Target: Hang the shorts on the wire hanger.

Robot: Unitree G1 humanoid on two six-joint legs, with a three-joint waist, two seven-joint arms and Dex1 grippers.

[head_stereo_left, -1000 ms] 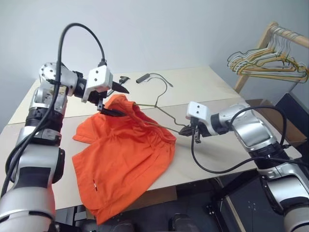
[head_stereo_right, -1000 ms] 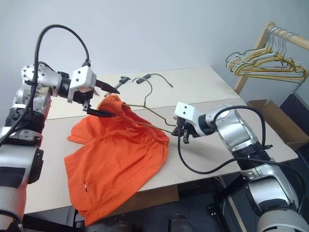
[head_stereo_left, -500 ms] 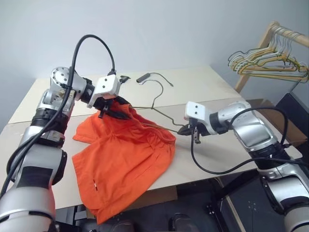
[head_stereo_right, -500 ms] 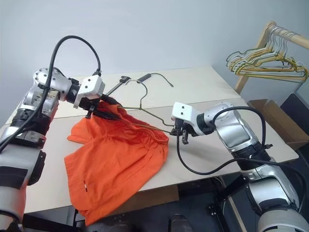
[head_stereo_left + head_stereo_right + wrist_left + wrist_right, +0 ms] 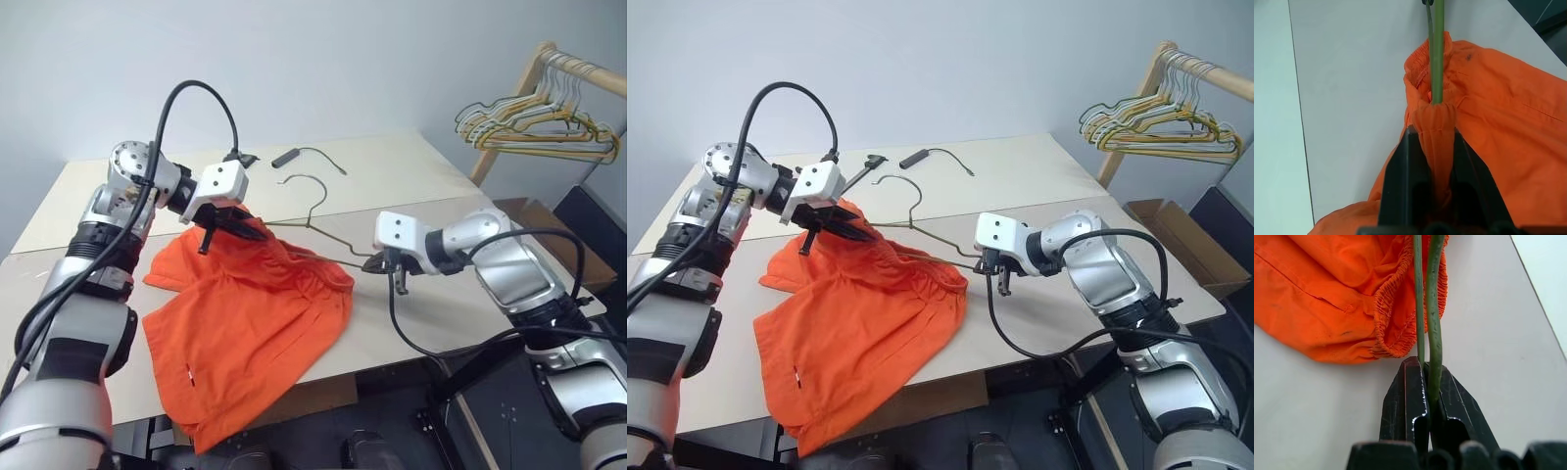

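Observation:
The orange shorts (image 5: 250,304) lie spread on the table, one leg hanging over the front edge. The wire hanger (image 5: 338,240) rests across their waistband with its hook (image 5: 294,180) pointing toward the back. One end of the hanger runs into the gathered waistband (image 5: 1432,115). My left gripper (image 5: 238,227) is shut on that bunched waistband at the shorts' far corner, as the left wrist view shows (image 5: 1434,139). My right gripper (image 5: 374,262) is shut on the hanger's other corner, just right of the shorts, the wire (image 5: 1434,308) running between its fingers.
A wooden rack with a cluster of yellowish and grey hangers (image 5: 534,122) stands at the right. A black cable with a small plug (image 5: 289,157) lies at the back of the table (image 5: 441,186). A cardboard box (image 5: 1176,230) sits on the floor beyond the right edge.
My left gripper has dropped toward the shorts and gone from open to shut on the waistband. The hanger's hook has shifted slightly. The right gripper kept its hold in place.

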